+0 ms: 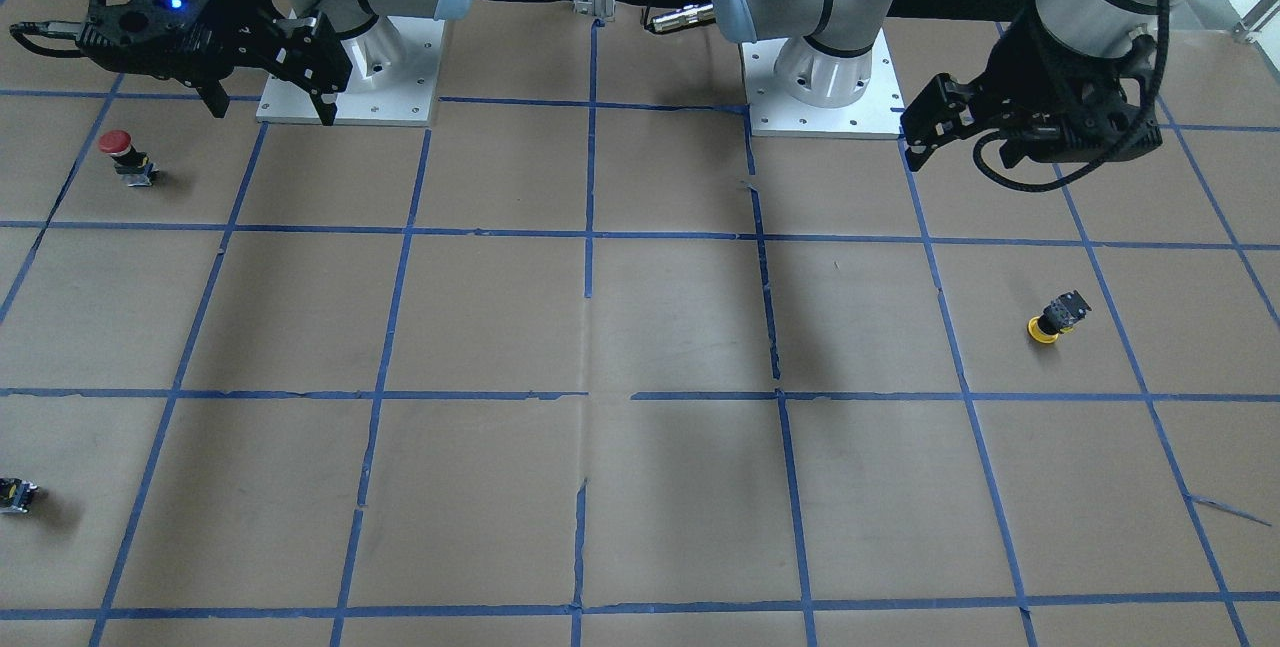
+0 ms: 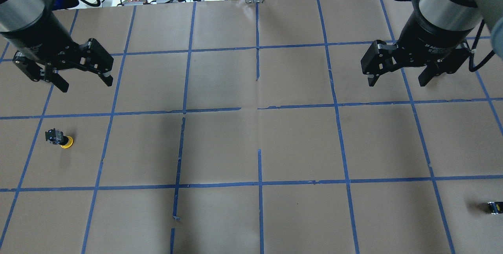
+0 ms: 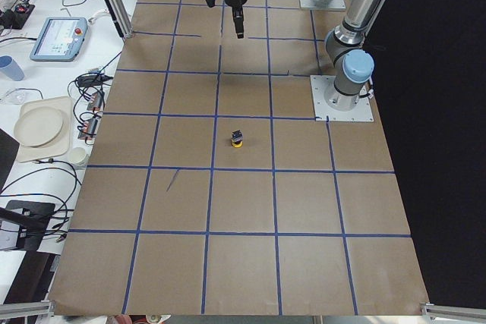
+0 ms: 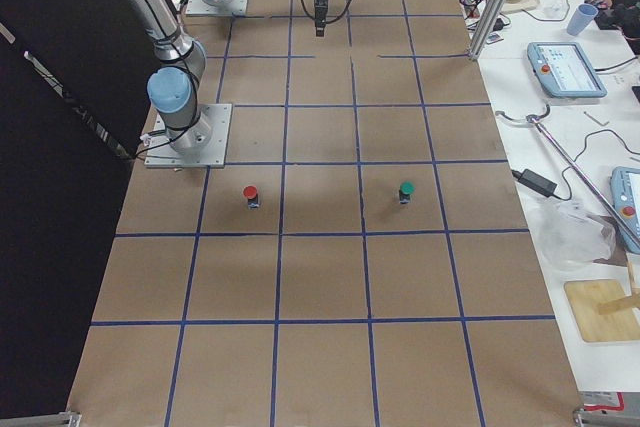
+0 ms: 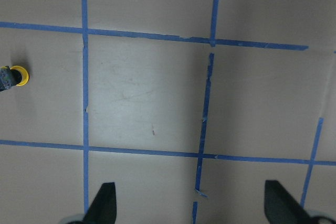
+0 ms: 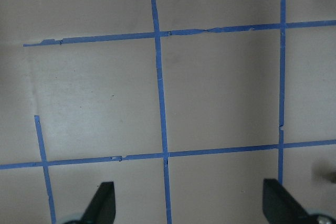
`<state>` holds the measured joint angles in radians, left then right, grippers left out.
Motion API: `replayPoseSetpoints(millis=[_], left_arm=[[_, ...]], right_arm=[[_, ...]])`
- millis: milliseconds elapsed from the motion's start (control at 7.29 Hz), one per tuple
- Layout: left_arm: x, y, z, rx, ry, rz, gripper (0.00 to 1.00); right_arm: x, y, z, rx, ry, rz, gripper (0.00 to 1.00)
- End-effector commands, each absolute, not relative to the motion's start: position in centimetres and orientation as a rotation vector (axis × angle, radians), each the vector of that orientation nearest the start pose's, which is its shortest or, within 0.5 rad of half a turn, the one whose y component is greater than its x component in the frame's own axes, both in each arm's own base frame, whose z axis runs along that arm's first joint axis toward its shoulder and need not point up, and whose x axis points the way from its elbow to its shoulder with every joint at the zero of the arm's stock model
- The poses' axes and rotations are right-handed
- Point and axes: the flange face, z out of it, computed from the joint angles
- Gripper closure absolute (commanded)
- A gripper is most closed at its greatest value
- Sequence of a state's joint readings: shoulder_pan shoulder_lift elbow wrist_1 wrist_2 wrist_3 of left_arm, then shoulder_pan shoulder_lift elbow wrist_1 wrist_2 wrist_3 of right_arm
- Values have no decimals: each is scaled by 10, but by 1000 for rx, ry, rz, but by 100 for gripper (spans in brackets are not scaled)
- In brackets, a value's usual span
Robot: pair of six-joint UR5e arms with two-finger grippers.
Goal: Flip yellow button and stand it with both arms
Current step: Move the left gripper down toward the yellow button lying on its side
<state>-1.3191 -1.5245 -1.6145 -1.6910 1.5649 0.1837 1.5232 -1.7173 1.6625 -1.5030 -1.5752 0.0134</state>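
Observation:
The yellow button (image 1: 1055, 317) stands upside down on its yellow cap, with its black and grey base on top. It sits alone on the brown paper. It also shows in the overhead view (image 2: 59, 138), in the exterior left view (image 3: 238, 139) and at the left edge of the left wrist view (image 5: 13, 76). My left gripper (image 2: 85, 85) hangs open and empty above the table, well short of the button. It also shows in the front view (image 1: 955, 162). My right gripper (image 2: 397, 84) is open and empty on the other side, also seen in the front view (image 1: 272, 115).
A red-capped button (image 1: 120, 152) stands near the right arm's base plate (image 1: 350, 107). A green-capped button stands well inside the table, also in the overhead view (image 2: 493, 207). Blue tape lines grid the paper. Cables and plates lie on the side desk (image 3: 45, 127).

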Motion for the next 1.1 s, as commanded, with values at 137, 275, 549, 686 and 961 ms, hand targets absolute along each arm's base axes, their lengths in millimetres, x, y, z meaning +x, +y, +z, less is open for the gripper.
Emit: replayPoseSetpoints(millis=[137, 275, 549, 686, 961], left_arm=[[96, -476, 412, 145, 3179, 108, 1], [132, -475, 391, 199, 3178, 86, 1], [170, -482, 364, 413, 3184, 116, 1], [181, -485, 353, 600, 3155, 104, 1], [225, -468, 334, 946, 3095, 71, 1]], right_arm=[[114, -434, 502, 99, 3127, 28, 0], [113, -435, 502, 87, 3126, 28, 0], [116, -434, 502, 82, 3105, 34, 0], [117, -434, 500, 82, 3092, 41, 0], [117, -434, 496, 82, 3093, 46, 0]])
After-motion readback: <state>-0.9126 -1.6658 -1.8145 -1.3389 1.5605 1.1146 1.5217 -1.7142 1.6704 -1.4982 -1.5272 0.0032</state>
